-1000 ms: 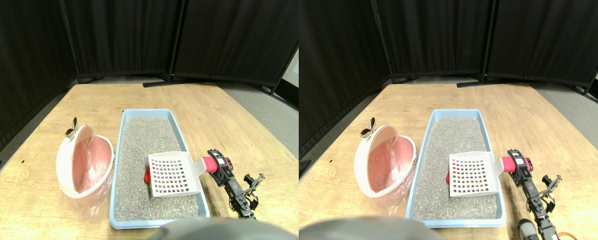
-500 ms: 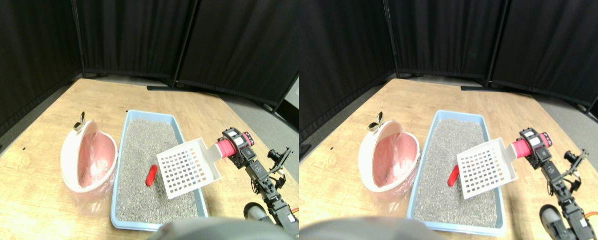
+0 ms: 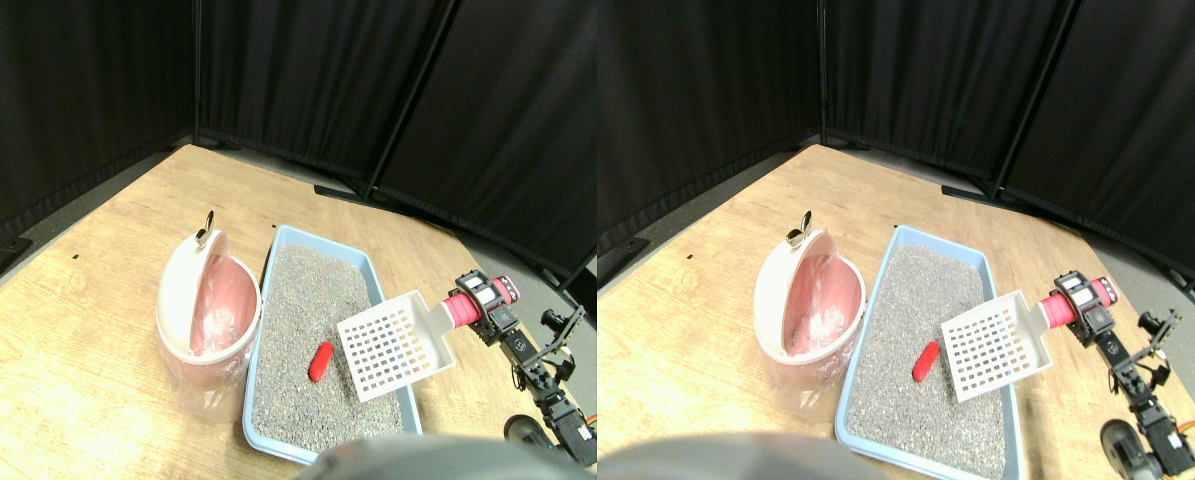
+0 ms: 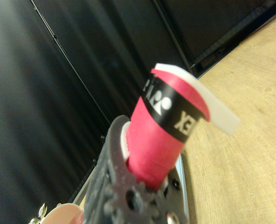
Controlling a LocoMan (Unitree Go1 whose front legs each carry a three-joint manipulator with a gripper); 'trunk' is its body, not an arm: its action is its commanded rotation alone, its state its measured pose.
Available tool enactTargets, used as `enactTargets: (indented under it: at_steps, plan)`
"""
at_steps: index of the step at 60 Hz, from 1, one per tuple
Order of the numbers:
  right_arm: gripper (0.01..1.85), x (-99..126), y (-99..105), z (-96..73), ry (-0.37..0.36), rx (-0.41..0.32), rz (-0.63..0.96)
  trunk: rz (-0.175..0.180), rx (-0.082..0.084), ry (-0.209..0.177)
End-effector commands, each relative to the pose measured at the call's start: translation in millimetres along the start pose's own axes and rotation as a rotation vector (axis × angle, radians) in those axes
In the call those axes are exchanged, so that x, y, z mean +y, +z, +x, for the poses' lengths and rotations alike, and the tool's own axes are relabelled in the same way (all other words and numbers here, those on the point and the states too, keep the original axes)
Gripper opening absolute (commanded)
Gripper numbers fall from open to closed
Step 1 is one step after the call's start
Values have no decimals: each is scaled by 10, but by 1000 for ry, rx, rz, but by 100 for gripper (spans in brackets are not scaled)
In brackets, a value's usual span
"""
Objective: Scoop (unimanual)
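The red lump (image 3: 320, 360) lies on the grey litter in the blue tray (image 3: 267, 300), about midway along the tray and toward its side nearer the bin. Its long axis runs roughly along the tray, tilted a little. The white slotted scoop (image 3: 395, 344) hangs above the litter just beside the lump, on the side away from the bin, its open front edge low and turned toward the lump. The lump is not in the scoop.

The right hand (image 3: 484, 300) is clamped on the scoop's red wrapped handle (image 4: 163, 133), which the wrist view shows seated in the jaw frame. The hand sits beyond the tray's outer rim from the lump, raised above the bench (image 3: 77, 340), and the arm slants up to it from the lower right.

The pink-lined white bin (image 3: 207, 305) stands touching the tray's far rim from the hand, so I judge the coming push must carry the scoop across the tray toward it.
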Motion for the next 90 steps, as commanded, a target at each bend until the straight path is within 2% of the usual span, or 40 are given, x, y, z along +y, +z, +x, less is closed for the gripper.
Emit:
enactTargets:
  at_steps: [1,6,16,22,30,31,34,36,53,55,60,69,71,80,82,90]
  plan:
    - [6,-45,94,81,-65,-5,-40,-8,16,27]
    - [6,-45,132,115,-77,4,-73,-15,16,34]
    - [6,-49,203,196,-46,-13,-109,-23,24,42]
    - [6,45,263,263,-7,-12,-157,-30,29,44]
    - [6,178,309,314,7,18,-213,-42,38,53]
    - [6,206,304,333,37,17,-219,-42,38,53]
    - [6,236,316,342,42,34,-213,-47,40,56]
    - [6,249,311,355,64,19,-227,-48,41,58]
    - [6,329,349,409,68,109,-343,-59,49,65]
    - [6,330,340,421,94,95,-362,-59,49,65]
    - [6,322,340,435,104,79,-387,-59,48,62]
    - [6,250,375,458,78,82,-401,-60,46,54]
    - [6,251,376,452,104,55,-401,-60,48,53]
    - [6,309,346,445,135,71,-429,-57,54,47]
    - [6,331,313,448,179,63,-440,-58,55,47]
    - [6,390,234,456,172,74,-458,-61,63,50]
